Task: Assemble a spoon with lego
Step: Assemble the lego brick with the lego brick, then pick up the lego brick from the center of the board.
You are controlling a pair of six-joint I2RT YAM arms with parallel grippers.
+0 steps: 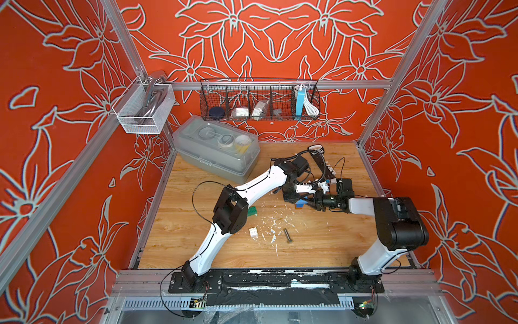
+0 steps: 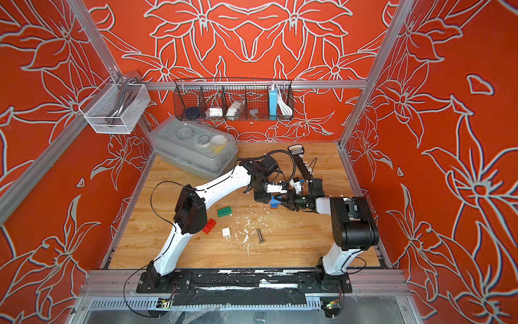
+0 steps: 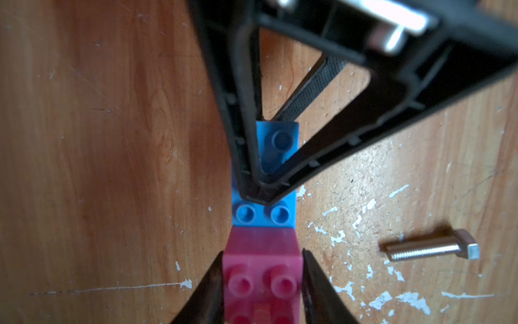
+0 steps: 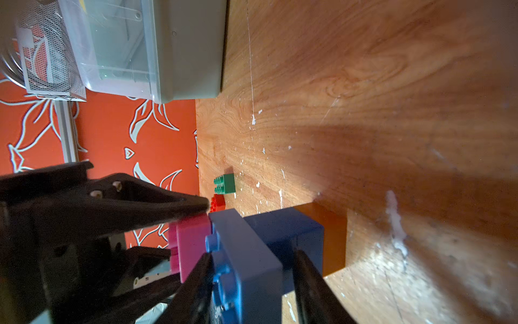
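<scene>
Pink brick (image 3: 262, 269): flanked by left gripper (image 3: 263, 252); clamped or freed, can't tell.
Spoon (image 1: 299, 204): top view, right of centre; right gripper (image 4: 252, 254) clamped on blue bricks (image 4: 283, 232).
Handling: likely light, stiff, slick; you grip flat sides.

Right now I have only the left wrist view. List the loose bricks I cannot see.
Observer: Three lie on the table beside the elbow of the left arm: a green brick, a red brick and a white brick.
Operator: Tell me what sits past the dark blue brick.
Observer: A brown brick, butted against its far end in the right wrist view.
Operator: Place the white brick against the bolt for me.
Observer: In both top views it lies apart from the bolt, on the left arm's side of it.
</scene>
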